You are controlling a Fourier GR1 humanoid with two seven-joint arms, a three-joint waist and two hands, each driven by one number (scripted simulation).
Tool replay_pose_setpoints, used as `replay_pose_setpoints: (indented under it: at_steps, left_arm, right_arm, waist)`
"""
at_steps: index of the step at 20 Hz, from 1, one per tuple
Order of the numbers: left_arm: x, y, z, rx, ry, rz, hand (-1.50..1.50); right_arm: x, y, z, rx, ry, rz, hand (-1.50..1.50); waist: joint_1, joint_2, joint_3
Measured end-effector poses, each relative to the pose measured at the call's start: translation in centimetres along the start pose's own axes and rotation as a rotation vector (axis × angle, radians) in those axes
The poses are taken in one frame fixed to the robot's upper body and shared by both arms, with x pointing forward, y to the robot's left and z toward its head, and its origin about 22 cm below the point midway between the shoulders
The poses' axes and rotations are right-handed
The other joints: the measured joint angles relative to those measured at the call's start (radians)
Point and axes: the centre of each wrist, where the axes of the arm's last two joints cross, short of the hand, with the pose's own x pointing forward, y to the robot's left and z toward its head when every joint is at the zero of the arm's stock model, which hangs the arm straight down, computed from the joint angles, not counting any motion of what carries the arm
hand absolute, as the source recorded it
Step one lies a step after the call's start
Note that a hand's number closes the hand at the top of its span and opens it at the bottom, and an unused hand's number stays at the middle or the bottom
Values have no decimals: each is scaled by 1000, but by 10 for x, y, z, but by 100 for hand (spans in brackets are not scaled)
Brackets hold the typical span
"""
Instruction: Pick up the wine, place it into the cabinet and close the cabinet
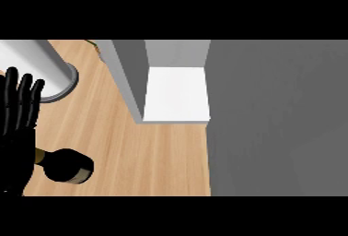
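Observation:
The wine bottle (pixel 66 166) is dark with a tan band, and it sits on the wooden counter (pixel 149 156) at the lower left. Its neck end runs behind my left hand (pixel 17 120). That hand stands at the view's left edge, open, with straight fingers pointing up. I cannot tell whether the hand touches the bottle. The cabinet (pixel 175 94) is open at the top middle. It shows a white inner floor and a grey side wall (pixel 129 76) on its left. My right hand does not show.
A white cylinder (pixel 31 57) on a grey round base (pixel 66 87) stands at the back left, just beyond my left fingers. A large flat grey panel (pixel 279 120) fills the whole right side, from the cabinet's right edge down to the lower edge.

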Motion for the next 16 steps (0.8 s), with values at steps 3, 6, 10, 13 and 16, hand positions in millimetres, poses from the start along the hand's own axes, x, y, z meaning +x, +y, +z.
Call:
replay_pose_setpoints:
  at_steps: [3, 6, 10, 13, 16]
  left_arm:
    - [3, 5, 11, -71, -11, 55, -150]
    - [9, 12, 29, -217, -5, 117, -150]
    - [5, 5, 55, -332, 131, 330, -150]
    - [19, 11, 73, -377, 182, 419, -150]
    - [31, 15, 83, -394, 224, 443, -150]
  right_arm:
    - [5, -3, 4, 4, -4, 8, -150]
    - [7, -6, 17, 8, 26, -11, -150]
    - [10, -1, 27, 117, 122, -86, -150]
    - [22, -3, 35, 167, 157, -115, -150]
    - [43, -7, 41, 196, 176, -131, -150]
  waist:
    - [10, 22, 20]
    - [16, 30, 30]
    - [24, 36, 35]
    - [25, 38, 37]
    - [20, 40, 39]
